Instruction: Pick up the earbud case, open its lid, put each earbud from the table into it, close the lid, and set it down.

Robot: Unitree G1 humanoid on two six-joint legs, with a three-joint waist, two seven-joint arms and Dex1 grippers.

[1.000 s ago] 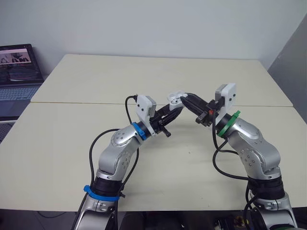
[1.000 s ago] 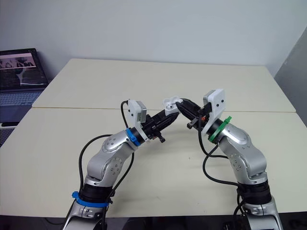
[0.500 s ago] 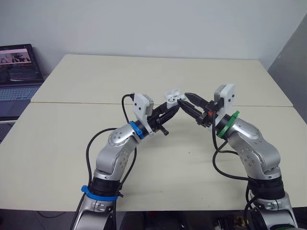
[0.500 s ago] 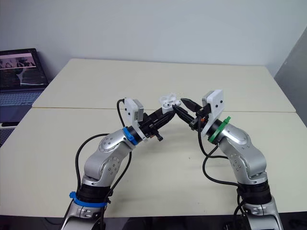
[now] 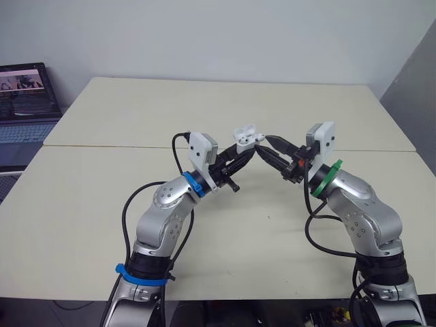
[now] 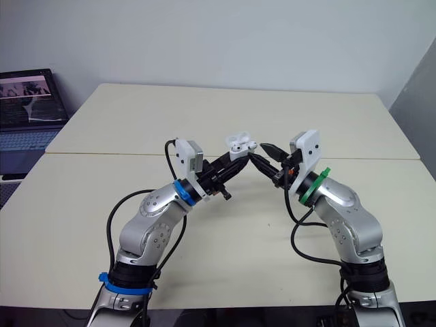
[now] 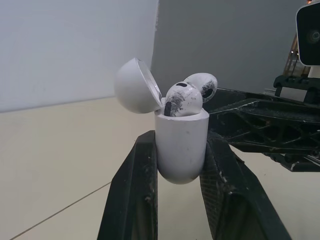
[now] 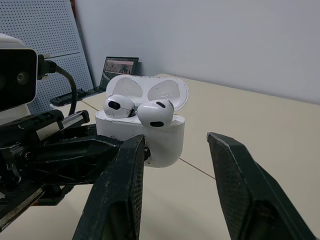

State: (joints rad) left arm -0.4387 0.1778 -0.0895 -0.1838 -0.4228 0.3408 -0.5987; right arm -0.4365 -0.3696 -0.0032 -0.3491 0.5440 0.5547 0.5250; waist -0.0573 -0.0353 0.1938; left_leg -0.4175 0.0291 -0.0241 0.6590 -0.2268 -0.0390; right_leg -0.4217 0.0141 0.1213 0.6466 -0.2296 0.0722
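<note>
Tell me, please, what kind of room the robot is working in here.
Most likely an office or robotics lab: plain cream tables pushed together, an open laptop at their left, and a perforated panel near it.

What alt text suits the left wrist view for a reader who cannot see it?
A white earbud case, lid open with both earbuds in it, stands upright clamped between the left gripper's black fingers; the right gripper sits behind it.

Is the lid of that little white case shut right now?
No, the earbud case has its lid flipped open, with two earbuds sitting in its top.
</note>
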